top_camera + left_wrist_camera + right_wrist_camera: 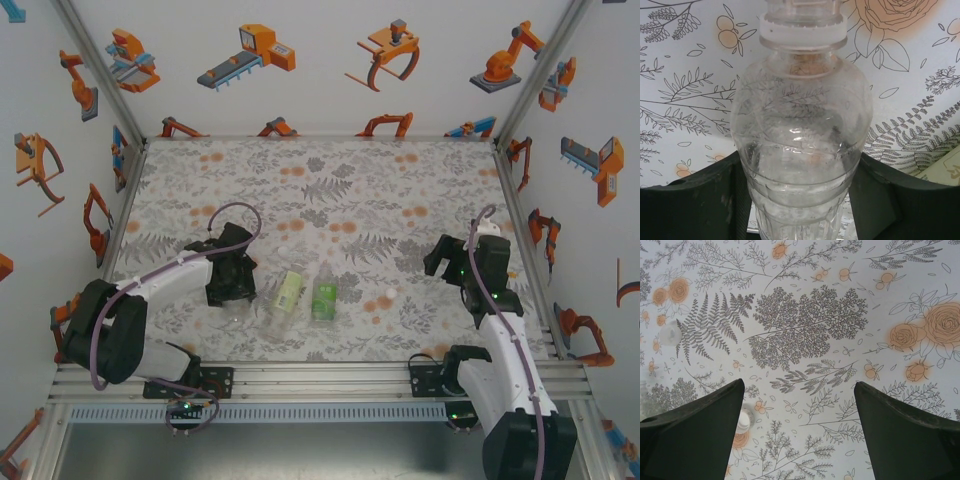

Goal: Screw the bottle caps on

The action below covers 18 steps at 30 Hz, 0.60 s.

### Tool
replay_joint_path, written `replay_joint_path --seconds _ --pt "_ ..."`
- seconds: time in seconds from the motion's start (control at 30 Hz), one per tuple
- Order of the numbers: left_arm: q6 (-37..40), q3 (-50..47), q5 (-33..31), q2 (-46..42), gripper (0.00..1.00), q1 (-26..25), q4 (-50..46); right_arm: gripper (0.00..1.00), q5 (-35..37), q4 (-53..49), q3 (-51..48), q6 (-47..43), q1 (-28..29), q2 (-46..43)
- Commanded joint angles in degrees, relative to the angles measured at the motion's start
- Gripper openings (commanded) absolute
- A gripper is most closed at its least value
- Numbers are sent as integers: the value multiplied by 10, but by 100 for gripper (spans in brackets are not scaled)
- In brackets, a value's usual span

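Left claw (800,160) has its two dark fingers (695,200) at either flank of the unlabelled clear plastic bottle (800,110). In the left wrist view both look close to the body, but I judge it still closing around that bottle rather than gripping it yet. The bottle sits between the fingers near the front left of the floral-printed table cover (330,190), its neck pointing away from the wrist camera. A white collar ring (802,35) circles the neck, and the clear stretch above it runs off the frame, seemingly uncapped. It looks empty and thin-walled, so it should be very light, smooth enough to slip or spin, and quick to dent under a hard squeeze. The ribbed body below the shoulder seems the best place to hold it, firmly but not crushingly, with the neck left free for a cap. Just to the right lie the clear bottle with a pale yellow-green label (290,291) and the clear bottle with a bright green label (324,298), side by side on their sides; I cannot tell whether they touch. Further right a small round white plastic cap (388,291) rests alone on the cover. It is tiny and likely to skid or roll, so it is best pinched across its rim. Right claw (799,385) hangs beyond it with its fingers spread wide and nothing between them. White walls printed with orange robot pictures (300,90) enclose the table.
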Motion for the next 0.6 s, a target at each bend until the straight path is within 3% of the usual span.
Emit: replay_joint_path --seconds 0.0,0.23,0.57 --pt "3 -11 11 9 58 -1 10 79 -5 -7 -1 17 4 -8" --pt "48 0 53 -21 52 -2 19 75 -38 -9 7 23 4 -7" --pt "113 55 99 -115 43 -3 4 70 -28 -65 37 20 4 0"
